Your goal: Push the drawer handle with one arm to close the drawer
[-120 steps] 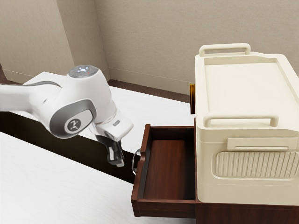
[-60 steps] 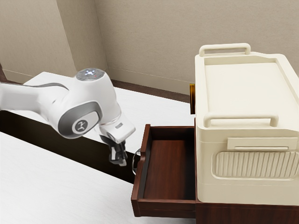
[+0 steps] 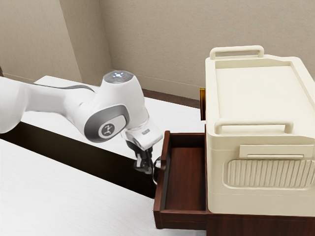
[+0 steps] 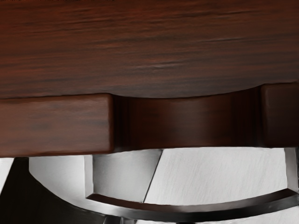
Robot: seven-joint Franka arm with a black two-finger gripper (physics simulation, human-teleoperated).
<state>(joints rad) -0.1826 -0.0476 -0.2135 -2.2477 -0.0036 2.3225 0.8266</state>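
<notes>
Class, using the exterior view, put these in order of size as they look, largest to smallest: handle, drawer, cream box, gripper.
1. Cream box
2. Drawer
3. Gripper
4. Handle

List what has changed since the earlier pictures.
My gripper has moved toward the exterior view's right, up to the handle, and the drawer has slid the same way, farther into its cabinet, but is still partly open. The cream box on top has stayed put.
</notes>
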